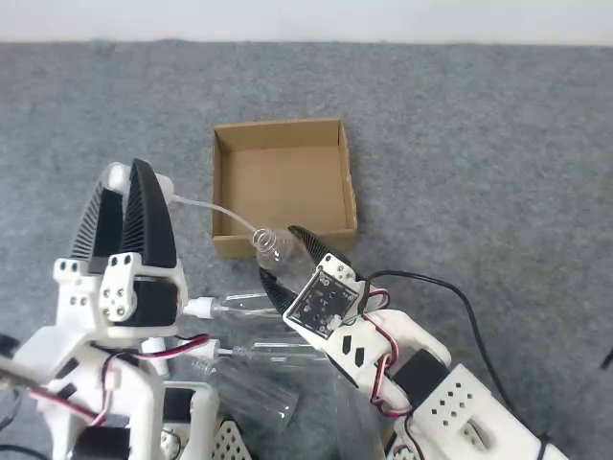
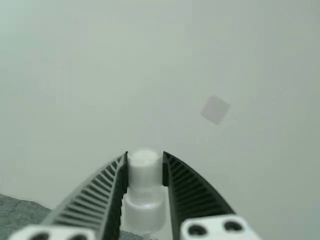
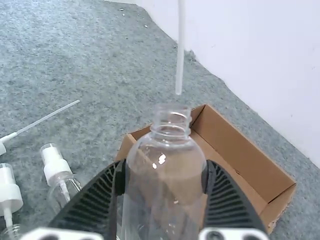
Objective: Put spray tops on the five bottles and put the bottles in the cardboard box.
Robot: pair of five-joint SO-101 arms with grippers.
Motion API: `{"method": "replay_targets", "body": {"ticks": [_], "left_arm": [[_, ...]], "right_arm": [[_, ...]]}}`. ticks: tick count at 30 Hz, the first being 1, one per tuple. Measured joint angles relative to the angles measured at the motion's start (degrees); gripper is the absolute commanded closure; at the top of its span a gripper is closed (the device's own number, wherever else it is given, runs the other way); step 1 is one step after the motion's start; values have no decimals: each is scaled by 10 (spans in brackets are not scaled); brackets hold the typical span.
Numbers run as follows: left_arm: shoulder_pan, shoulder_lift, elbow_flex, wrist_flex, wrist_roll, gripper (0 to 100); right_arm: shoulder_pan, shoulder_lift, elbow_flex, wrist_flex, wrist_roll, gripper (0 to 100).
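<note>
The left claw (image 1: 126,172) is closed on a white spray top (image 1: 163,184), pinching its head between both black fingers; the left wrist view shows the claw (image 2: 145,156) with that top (image 2: 145,187) upright between them. Behind it there is a pale wall (image 2: 100,75) bearing one small grey square patch (image 2: 215,109) with nothing readable on it. The top's thin dip tube (image 1: 215,209) runs from the left claw across to the bottle.

The right claw (image 1: 276,251) is clamped around a clear bottle (image 1: 271,244), which it holds above the grey, carpet-like bench (image 1: 479,144), just in front of the cardboard box (image 1: 283,177). In the right wrist view this claw (image 3: 164,167) holds the bottle (image 3: 165,150) upright by its shoulders. The bottle's neck is open, and the tube's end (image 3: 179,60) hangs just above the mouth, not yet inside. The bottle's wall is plain clear plastic.

The cardboard box (image 3: 240,155) sits open-topped on the bench, its brown walls unprinted. Four spare bottles (image 1: 259,305) lie on their sides near the arms' bases; the nearest to the box has a white top at its neck.
</note>
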Motion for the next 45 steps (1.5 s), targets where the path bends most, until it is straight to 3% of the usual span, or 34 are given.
{"method": "replay_targets", "body": {"ticks": [15,25,35,38,45], "left_arm": [[2,0,9,2,0,989],[71,0,33,3,-18,989],[76,0,47,3,-20,989],[78,0,58,3,-20,989],[156,0,72,3,-62,989]], "right_arm": [[0,0,0,0,0,916],[0,0,0,0,0,916],[6,0,0,0,-3,916],[13,0,0,0,-44,916],[14,0,0,0,-69,915]]}}
